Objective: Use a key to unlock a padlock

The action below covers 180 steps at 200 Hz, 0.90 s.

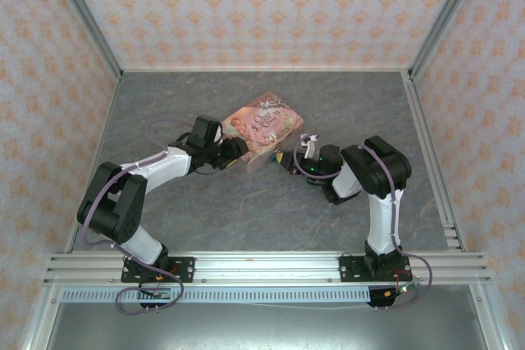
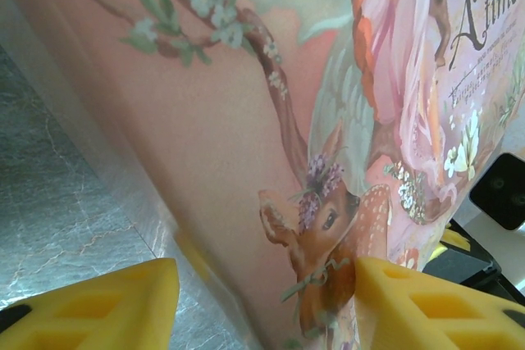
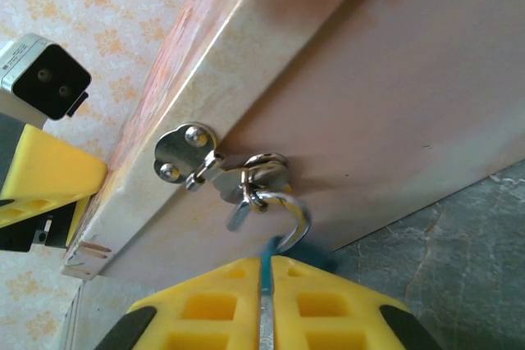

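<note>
- Left gripper (image 2: 267, 284): its yellow fingers sit one on each side of the pink box's near-left corner, pressed against it.
- Pink box (image 1: 264, 123): printed with a fawn and blossoms, it lies on the grey table (image 1: 246, 219) between the two arms.
- Padlock (image 3: 300, 219): its metal shackle hooks through the silver hasp (image 3: 184, 153) on the box's side. A sliver of teal body shows just above the right fingertips.
- Right gripper (image 3: 264, 261): fingers together just below the padlock, pinching the key (image 3: 264, 321), seen as a thin silver edge.
</note>
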Each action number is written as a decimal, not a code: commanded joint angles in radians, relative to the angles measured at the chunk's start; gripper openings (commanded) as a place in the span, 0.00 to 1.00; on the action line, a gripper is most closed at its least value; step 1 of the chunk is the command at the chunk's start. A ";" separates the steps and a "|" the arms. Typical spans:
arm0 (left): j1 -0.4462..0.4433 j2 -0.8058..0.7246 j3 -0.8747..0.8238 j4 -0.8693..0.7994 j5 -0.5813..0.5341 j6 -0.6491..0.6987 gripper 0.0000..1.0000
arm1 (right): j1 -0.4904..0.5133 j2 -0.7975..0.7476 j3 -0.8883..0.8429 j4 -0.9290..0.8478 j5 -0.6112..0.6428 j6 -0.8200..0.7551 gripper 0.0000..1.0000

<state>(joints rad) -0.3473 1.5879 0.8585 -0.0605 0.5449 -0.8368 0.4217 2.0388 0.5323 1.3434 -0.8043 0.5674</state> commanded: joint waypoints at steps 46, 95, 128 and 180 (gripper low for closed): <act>-0.012 0.016 -0.015 -0.173 -0.063 0.033 0.57 | -0.008 -0.020 0.001 0.042 0.030 0.014 0.01; -0.010 0.015 -0.010 -0.178 -0.065 0.037 0.57 | -0.037 -0.043 -0.027 0.057 0.022 -0.019 0.35; -0.005 0.016 -0.012 -0.182 -0.068 0.040 0.57 | -0.037 -0.033 -0.001 0.057 -0.012 -0.027 0.50; 0.001 0.012 -0.018 -0.185 -0.072 0.044 0.57 | -0.032 0.015 0.062 0.058 -0.047 -0.009 0.56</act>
<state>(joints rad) -0.3470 1.5879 0.8680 -0.0818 0.5407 -0.8288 0.3897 2.0300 0.5571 1.3552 -0.8124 0.5617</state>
